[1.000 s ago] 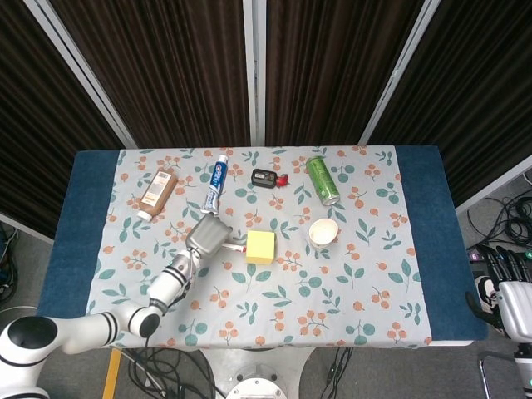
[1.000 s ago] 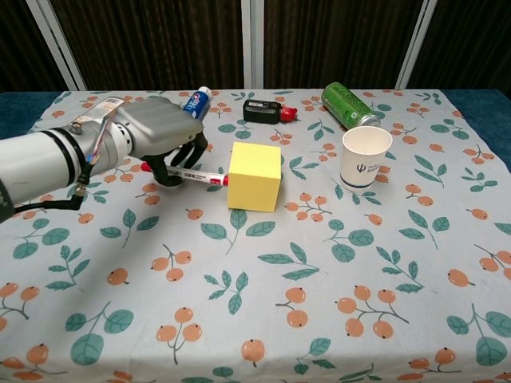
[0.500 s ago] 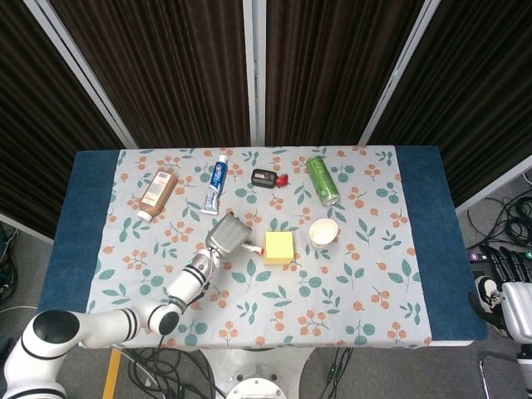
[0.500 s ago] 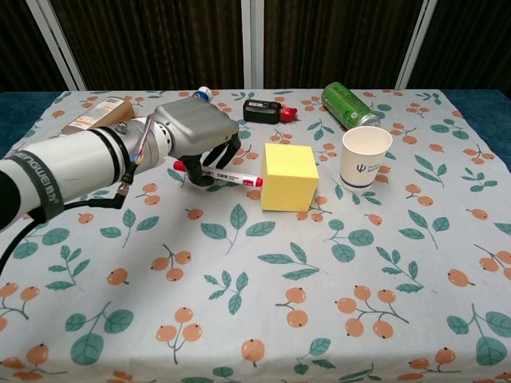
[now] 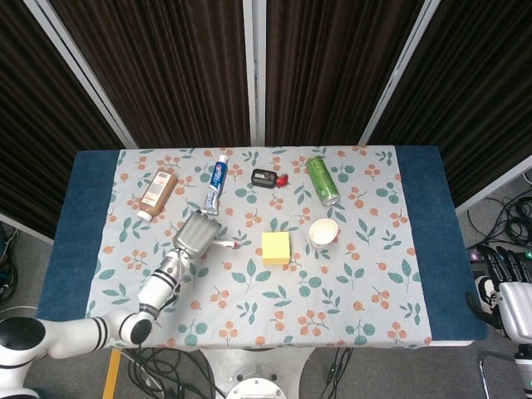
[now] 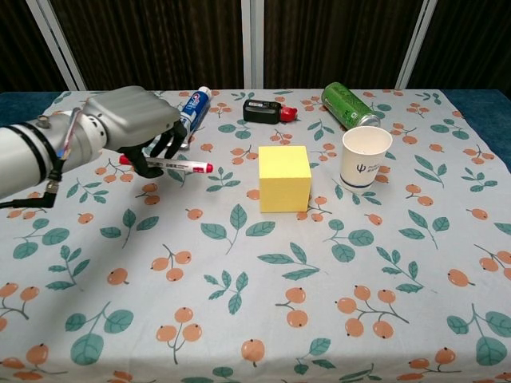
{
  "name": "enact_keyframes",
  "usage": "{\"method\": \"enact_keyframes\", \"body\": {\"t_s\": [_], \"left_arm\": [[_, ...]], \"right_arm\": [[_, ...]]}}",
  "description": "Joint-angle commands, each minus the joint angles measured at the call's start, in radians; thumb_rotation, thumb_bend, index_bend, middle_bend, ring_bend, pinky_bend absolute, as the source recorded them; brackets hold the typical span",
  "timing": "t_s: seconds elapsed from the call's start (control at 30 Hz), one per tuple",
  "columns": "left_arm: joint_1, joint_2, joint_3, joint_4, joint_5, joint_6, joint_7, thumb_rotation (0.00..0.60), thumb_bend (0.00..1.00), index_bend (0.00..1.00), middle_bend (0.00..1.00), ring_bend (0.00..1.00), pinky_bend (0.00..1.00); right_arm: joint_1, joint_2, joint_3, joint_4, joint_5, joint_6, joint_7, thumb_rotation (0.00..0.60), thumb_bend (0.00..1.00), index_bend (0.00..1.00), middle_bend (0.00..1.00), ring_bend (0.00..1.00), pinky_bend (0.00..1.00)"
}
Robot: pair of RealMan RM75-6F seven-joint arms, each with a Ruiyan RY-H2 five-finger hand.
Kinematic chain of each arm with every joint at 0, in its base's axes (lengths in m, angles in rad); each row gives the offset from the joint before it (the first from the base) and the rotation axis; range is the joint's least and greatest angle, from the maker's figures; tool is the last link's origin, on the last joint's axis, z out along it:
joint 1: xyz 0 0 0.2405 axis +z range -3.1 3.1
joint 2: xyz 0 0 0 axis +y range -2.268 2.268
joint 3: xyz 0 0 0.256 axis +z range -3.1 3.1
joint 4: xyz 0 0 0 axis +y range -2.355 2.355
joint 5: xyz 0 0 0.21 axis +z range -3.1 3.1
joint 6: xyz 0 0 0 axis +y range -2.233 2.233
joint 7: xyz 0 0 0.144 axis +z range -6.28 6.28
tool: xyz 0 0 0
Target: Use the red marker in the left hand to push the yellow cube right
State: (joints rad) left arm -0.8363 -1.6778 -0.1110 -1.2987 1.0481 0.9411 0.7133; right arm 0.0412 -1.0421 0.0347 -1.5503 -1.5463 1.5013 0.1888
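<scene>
Left robot hand (image 6: 132, 120): fingers curled around the red marker (image 6: 172, 164), holding it roughly level with its red tip pointing toward the yellow cube; hand sits over the left part of the bench, in front of the toothpaste tube.
Marker tip: apart from the cube, with a patch of bare cloth between them.
Yellow cube (image 6: 284, 178): stands flat near the middle of the bench, just left of the white paper cup (image 6: 366, 155) and not touching it.
Right robot hand (image 5: 509, 291): off the bench at the far right edge of the head view; too small and cropped to tell how its fingers lie.
Bench (image 6: 375, 271): covered with a pale cloth printed with leaves and orange berries.
Toothpaste tube (image 5: 217, 184): lying flat toward the back, left of centre.
Brown bottle (image 5: 156, 191): lying on its side near the back left.
Green can (image 6: 348, 106): on its side behind the cup.
Small black bottle (image 6: 263, 110): at the back centre, with a red cap on its right end.
</scene>
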Motion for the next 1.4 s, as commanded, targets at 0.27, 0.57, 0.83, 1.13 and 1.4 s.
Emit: {"method": "enact_keyframes", "body": {"t_s": [0.27, 0.57, 0.83, 1.13, 1.4], "left_arm": [[0.052, 0.029, 0.043, -0.028, -0.046, 0.024, 0.023, 0.6, 0.38, 0.59, 0.67, 0.54, 0.48], [0.083, 0.063, 0.056, -0.09, -0.064, 0.064, 0.043, 0.6, 0.38, 0.4, 0.51, 0.42, 0.43], [0.209, 0.159, 0.036, -0.158, 0.054, 0.294, -0.131, 0.6, 0.35, 0.33, 0.44, 0.34, 0.36], [0.402, 0.306, 0.071, -0.18, 0.143, 0.495, -0.34, 0.6, 0.14, 0.3, 0.31, 0.24, 0.32], [0.55, 0.359, 0.141, -0.215, 0.206, 0.603, -0.4, 0.6, 0.09, 0.3, 0.31, 0.24, 0.32]], "right_arm": [[0.0, 0.0, -0.003, -0.011, -0.009, 0.004, -0.012, 0.6, 0.27, 0.03, 0.1, 0.0, 0.0], [-0.001, 0.004, -0.002, -0.02, -0.009, 0.007, -0.018, 0.6, 0.27, 0.03, 0.1, 0.0, 0.0], [0.003, 0.005, 0.0, -0.013, -0.004, -0.002, -0.009, 0.6, 0.27, 0.03, 0.1, 0.0, 0.0], [0.017, -0.001, 0.005, 0.001, 0.005, -0.024, 0.015, 0.6, 0.27, 0.03, 0.1, 0.0, 0.0], [0.025, -0.007, 0.004, -0.007, 0.004, -0.035, 0.002, 0.6, 0.27, 0.03, 0.1, 0.0, 0.0]]}}
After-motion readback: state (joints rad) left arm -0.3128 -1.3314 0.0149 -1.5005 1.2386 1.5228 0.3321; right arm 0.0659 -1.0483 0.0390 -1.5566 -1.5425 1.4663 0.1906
